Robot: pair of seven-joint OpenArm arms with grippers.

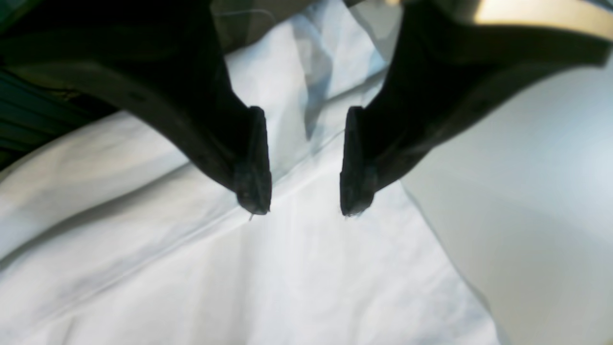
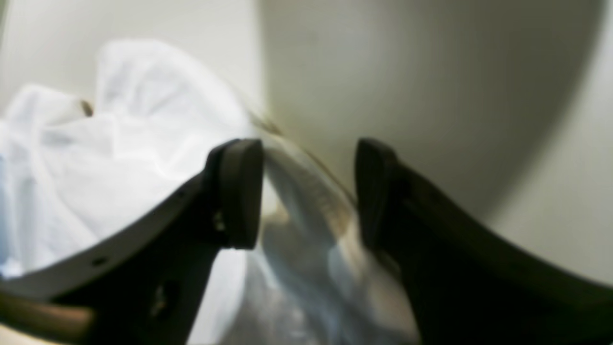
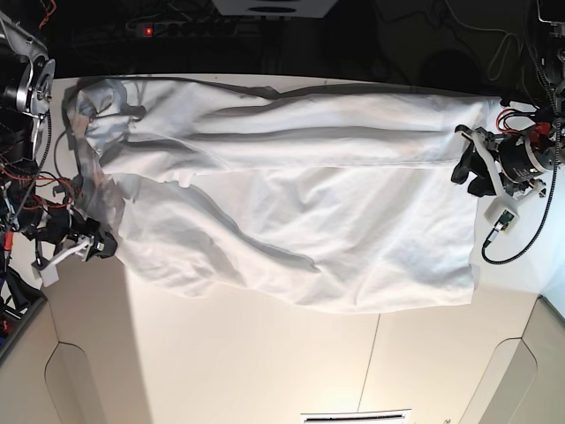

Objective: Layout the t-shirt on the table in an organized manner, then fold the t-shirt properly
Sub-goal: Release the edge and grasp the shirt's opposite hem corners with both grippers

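Of the two black end effectors, the left (image 1: 304, 201) gapes empty while the right is closing on the wrinkled thin white t-shirt (image 3: 291, 203) spread across the matte off-white desk (image 3: 265, 362), so its bunched right-hand edge risks snagging a finger.

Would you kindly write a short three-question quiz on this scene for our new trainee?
1. True or false: the left gripper is clamped on the t-shirt.
2. In the base view, how does the t-shirt lie on the table? A) spread wide with wrinkles B) neatly folded small C) hanging fully off the edge
3. How do the jaws of the right gripper stand?

Key: 1. False; its jaws are open above the cloth. 2. A. 3. Open, with blurred cloth showing between them.
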